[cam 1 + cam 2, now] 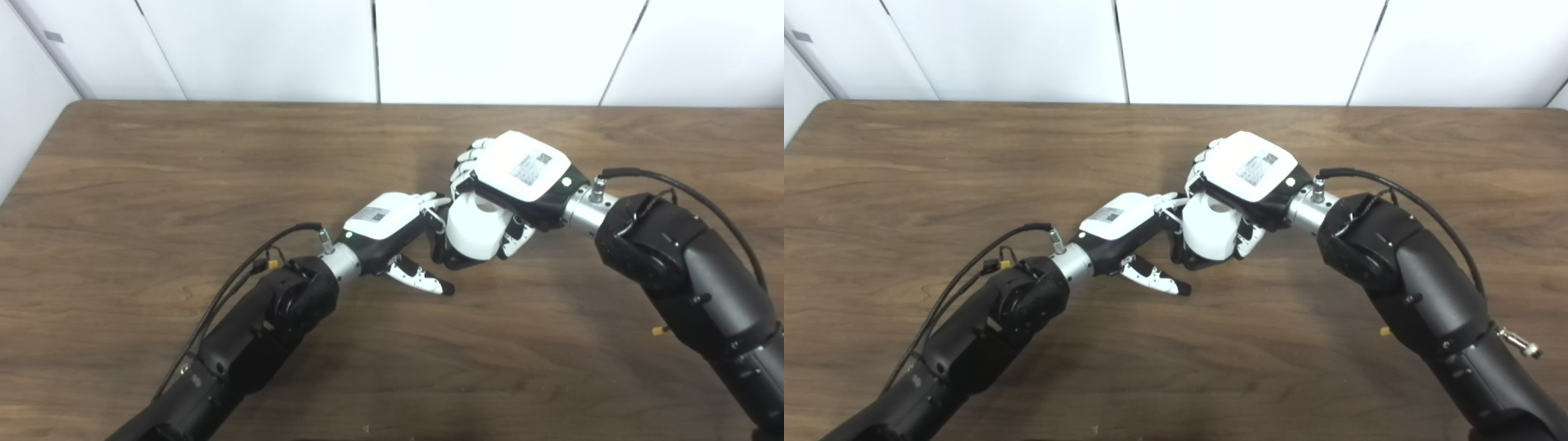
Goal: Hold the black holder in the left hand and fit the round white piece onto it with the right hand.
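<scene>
Left hand point(392, 229) low over the wooden table point(153, 184), palm down, fingers on the black holder point(450, 257), thumb jutting free. Right hand point(517, 177) angled down, wrapped around the round white piece point(474, 229) atop the holder.

Dark wood-grain table point(153, 184) (rounded far-left corner), black holder point(450, 260) apparently resting on it near the middle
</scene>
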Controlling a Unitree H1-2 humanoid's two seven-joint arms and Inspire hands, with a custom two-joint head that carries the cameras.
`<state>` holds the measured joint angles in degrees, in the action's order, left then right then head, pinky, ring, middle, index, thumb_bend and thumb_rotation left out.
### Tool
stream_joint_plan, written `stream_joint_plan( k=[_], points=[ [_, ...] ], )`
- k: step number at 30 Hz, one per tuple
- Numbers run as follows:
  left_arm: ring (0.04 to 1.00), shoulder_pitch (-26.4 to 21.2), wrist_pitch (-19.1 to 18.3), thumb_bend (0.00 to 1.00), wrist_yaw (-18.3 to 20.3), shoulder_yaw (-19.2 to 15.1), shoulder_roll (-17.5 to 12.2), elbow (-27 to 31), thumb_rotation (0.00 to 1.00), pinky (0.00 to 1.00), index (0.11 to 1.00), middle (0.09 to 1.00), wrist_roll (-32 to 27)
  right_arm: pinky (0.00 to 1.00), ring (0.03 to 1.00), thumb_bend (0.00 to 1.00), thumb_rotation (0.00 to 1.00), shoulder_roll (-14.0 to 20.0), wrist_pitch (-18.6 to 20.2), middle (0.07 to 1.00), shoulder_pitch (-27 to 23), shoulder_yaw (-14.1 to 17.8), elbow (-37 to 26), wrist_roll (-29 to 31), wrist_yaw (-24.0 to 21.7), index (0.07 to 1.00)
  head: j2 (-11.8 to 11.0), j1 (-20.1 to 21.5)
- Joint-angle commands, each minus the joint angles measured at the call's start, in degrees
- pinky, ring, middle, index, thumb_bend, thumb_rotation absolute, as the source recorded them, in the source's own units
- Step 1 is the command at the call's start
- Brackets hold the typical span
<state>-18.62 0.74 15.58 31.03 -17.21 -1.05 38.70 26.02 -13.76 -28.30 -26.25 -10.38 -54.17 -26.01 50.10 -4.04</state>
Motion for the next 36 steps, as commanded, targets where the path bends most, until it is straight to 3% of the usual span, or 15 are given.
stream_joint_plan(
  k=[1,4,10,20,21,22,23,32,36],
  points=[
    [0.98,1.9,-0.94,0.52,3.99,1.72,-0.38,-1.66,0.07,0.92,0.482,0.941,0.6,0.81,0.81,0.53,0.14,0.17,-1.78,0.714,0.17,-1.39,0.27,0.03,-1.35,0.481,0.02,-0.03],
    [0.977,1.82,-1.11,0.52,3.74,1.57,-0.37,-1.85,0.07,0.92,0.482,0.942,0.9,0.79,0.803,0.53,0.14,0.01,-2.22,0.708,0.55,-1.79,-0.44,0.56,-1.43,0.481,-0.02,0.1],
    [0.981,1.95,-2.71,0.52,2.7,1.47,-0.16,-1.62,0.07,0.92,0.484,0.933,4.01,0.84,0.813,0.53,0.14,-0.52,-1.24,0.706,1.0,-2.11,-2.19,1.72,-2.38,0.482,-0.03,0.12],
    [0.976,2.53,-10.47,0.52,3.07,0.97,1.23,-0.1,0.08,0.88,0.492,0.952,13.13,0.82,0.812,0.53,0.14,-0.32,-1.91,0.709,0.4,-2.17,-2.23,1.93,-2.62,0.481,0.27,0.03],
    [0.971,2.68,-10.88,0.74,2.95,0.75,1.44,-0.01,0.16,0.87,0.531,0.947,13.68,0.82,0.813,0.53,0.14,-0.3,-1.91,0.709,0.38,-2.18,-2.17,1.79,-2.62,0.481,0.27,0.03],
    [0.966,2.8,-11.31,0.87,2.93,0.59,1.65,0.11,0.21,0.86,0.554,0.944,14.23,0.82,0.813,0.53,0.14,-0.28,-1.93,0.709,0.38,-2.18,-2.13,1.7,-2.61,0.481,0.27,0.03],
    [0.963,2.89,-11.63,0.92,2.92,0.48,1.83,0.18,0.23,0.85,0.562,0.942,14.69,0.82,0.813,0.53,0.14,-0.26,-1.98,0.709,0.38,-2.17,-2.1,1.68,-2.56,0.481,0.27,0.03],
    [0.962,3.21,-12.27,0.95,3.86,-0.33,2.76,0.29,0.23,0.85,0.579,0.943,16.21,0.82,0.809,0.53,0.14,-0.27,-2.39,0.706,0.23,-2.1,-1.69,1.69,-2.14,0.481,0.32,0.05],
    [0.965,3.18,-10.08,0.94,3.68,-0.39,2.46,0.2,0.22,0.85,0.59,0.953,14.14,0.82,0.806,0.53,0.14,-0.35,-2.3,0.706,0.28,-2.06,-1.78,1.67,-2.29,0.481,0.25,0.06]
  ],
)
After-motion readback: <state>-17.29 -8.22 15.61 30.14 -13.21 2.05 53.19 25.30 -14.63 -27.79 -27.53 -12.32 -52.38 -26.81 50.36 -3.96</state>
